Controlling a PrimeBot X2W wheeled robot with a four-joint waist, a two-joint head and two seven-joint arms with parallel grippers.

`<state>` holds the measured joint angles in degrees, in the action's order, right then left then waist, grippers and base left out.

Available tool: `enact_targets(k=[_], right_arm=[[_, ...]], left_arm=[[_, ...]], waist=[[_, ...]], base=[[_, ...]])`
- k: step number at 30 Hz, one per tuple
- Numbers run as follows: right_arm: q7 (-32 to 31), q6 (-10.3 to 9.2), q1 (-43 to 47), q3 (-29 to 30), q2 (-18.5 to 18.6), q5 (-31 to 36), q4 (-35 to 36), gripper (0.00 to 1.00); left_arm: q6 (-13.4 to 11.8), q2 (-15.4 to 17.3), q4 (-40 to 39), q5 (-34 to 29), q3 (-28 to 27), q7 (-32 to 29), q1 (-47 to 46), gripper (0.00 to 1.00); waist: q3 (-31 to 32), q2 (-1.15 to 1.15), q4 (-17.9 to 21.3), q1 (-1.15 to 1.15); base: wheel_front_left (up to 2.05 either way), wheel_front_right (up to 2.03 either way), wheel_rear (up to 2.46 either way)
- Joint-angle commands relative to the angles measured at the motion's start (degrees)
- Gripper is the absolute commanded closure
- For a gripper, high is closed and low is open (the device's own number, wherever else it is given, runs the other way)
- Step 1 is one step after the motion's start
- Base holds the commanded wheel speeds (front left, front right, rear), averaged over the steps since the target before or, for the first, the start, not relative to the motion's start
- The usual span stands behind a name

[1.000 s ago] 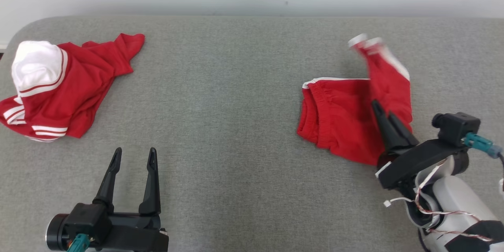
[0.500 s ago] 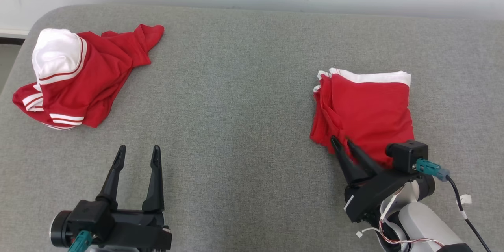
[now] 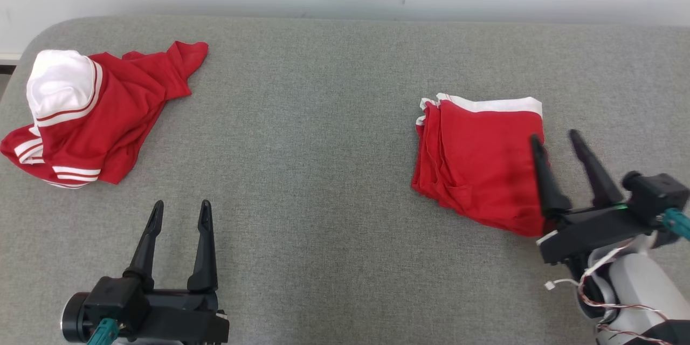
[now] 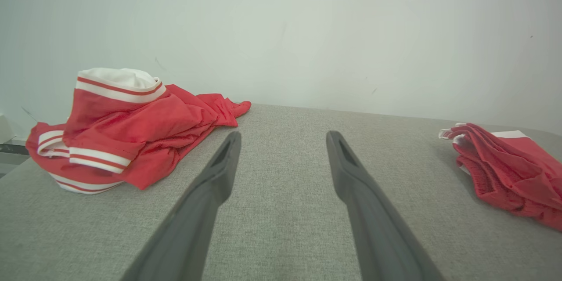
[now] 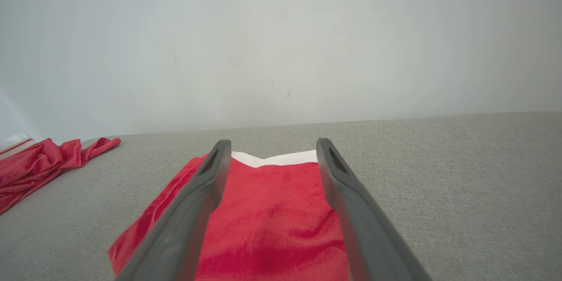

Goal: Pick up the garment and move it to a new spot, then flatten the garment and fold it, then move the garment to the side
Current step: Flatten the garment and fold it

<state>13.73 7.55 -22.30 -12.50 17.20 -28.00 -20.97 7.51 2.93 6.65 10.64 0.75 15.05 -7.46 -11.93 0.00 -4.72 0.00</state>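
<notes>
Grey padded surface spans view, far-left corner rounded. Crumpled red-and-white garment heaped at far-left corner. Folded red garment lies flat toward right edge, white band on far side. Right gripper over its right side, fingers spread, gripping nothing. Left gripper near front edge, left, fingers spread, empty.

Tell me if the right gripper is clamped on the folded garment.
No, the right gripper stands open, fingers apart, the folded garment unheld.

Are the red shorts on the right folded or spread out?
Folded: the red fabric shorts with white trim lie as a compact layered rectangle.
</notes>
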Motion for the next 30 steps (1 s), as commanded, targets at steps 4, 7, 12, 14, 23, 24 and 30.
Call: enact_targets(k=[4, 7, 12, 14, 23, 24, 30], right_arm=[[0.9, -0.14, 0.5, 3.5, 0.0, 1.2, -2.7, 0.88], [1.0, -0.14, -0.2, 3.9, 0.2, 2.0, -4.6, 1.0], [1.3, -0.14, -3.2, 1.8, 0.0, 6.0, -10.7, 1.0], [1.4, -0.14, -4.3, 0.8, -0.9, 7.0, -13.6, 1.0], [1.5, -0.14, -6.6, -5.2, -6.3, 8.6, -19.4, 1.0], [1.5, -0.14, -6.5, -6.2, -7.1, 8.9, -19.2, 1.0], [1.5, -0.14, -5.5, -10.5, -10.0, 9.9, -17.0, 1.0]], left_arm=[[-0.1, 0.0, -0.3, -0.1, 0.1, 0.2, -0.5, 0.0], [-0.1, 0.0, -0.2, -0.1, 0.3, 0.2, -0.7, 0.0], [-0.1, -0.1, 0.1, -0.3, 0.8, 0.2, -0.8, 0.0], [-0.1, -0.1, 0.3, -0.2, 1.2, 0.2, -1.2, 0.0], [-0.1, 0.0, 0.9, 0.4, 2.2, 0.2, -1.8, 0.0], [-0.1, -0.1, 0.9, 0.4, 2.2, 0.2, -1.7, 0.0], [-0.1, -0.1, 1.2, 0.4, 2.1, 0.2, -1.5, 0.0]], waist=[[-0.3, 0.0, -0.4, 0.0], [-0.5, 0.0, -0.8, 0.0], [-1.1, 0.0, -1.6, 0.0], [-1.3, 0.0, -2.2, 0.0], [-1.7, 0.0, -4.4, 0.0], [-1.7, 0.0, -4.5, 0.0], [-1.3, 0.0, -4.6, 0.0]], base=[[0.0, 0.0, 0.0], [0.0, 0.0, 0.0], [0.0, 0.0, 0.0], [0.0, 0.0, 0.0], [0.0, 0.0, 0.0], [0.0, 0.0, 0.0], [0.0, 0.0, 0.0]])
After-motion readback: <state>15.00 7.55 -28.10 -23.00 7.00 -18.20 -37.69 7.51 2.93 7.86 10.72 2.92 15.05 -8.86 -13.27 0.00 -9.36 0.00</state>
